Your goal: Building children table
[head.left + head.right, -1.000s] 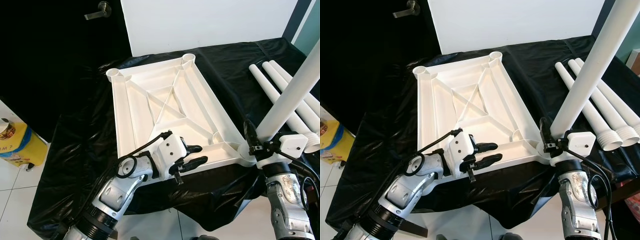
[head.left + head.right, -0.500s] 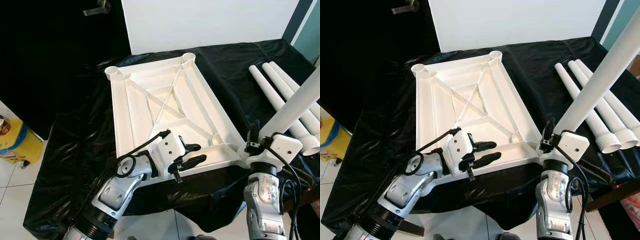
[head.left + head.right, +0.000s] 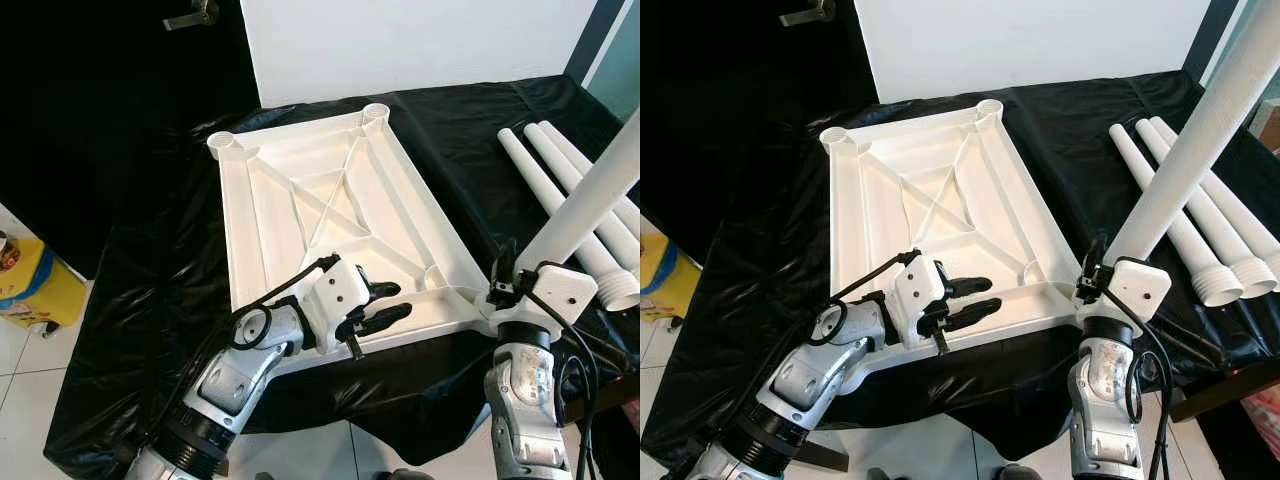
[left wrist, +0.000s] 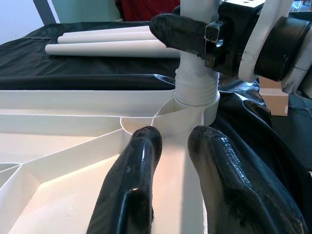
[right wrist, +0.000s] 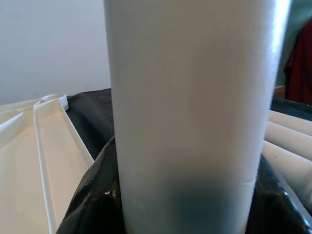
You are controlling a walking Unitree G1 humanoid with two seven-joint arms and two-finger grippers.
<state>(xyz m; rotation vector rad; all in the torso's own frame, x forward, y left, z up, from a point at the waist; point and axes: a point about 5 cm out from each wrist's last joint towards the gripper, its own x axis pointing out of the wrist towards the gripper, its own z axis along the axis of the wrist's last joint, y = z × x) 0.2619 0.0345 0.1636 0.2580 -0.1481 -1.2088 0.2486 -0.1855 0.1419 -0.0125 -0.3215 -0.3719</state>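
Right claw [image 3: 505, 283] grips upright leg [image 3: 585, 201] in tabletop [image 3: 330, 215] near corner; left claw [image 3: 385, 305], slightly parted, hovers near edge.

Support surface: table draped in black plastic sheet [image 3: 150, 300].

Sheet is wrinkled and hangs over the near edge toward the white tiled floor [image 3: 30, 400]. Lying directly on it: white tabletop panel [image 3: 300, 215], upside down, ribbed underside up, round corner sockets visible; three loose white table legs [image 3: 1200, 235], side by side and touching, well right of the panel.
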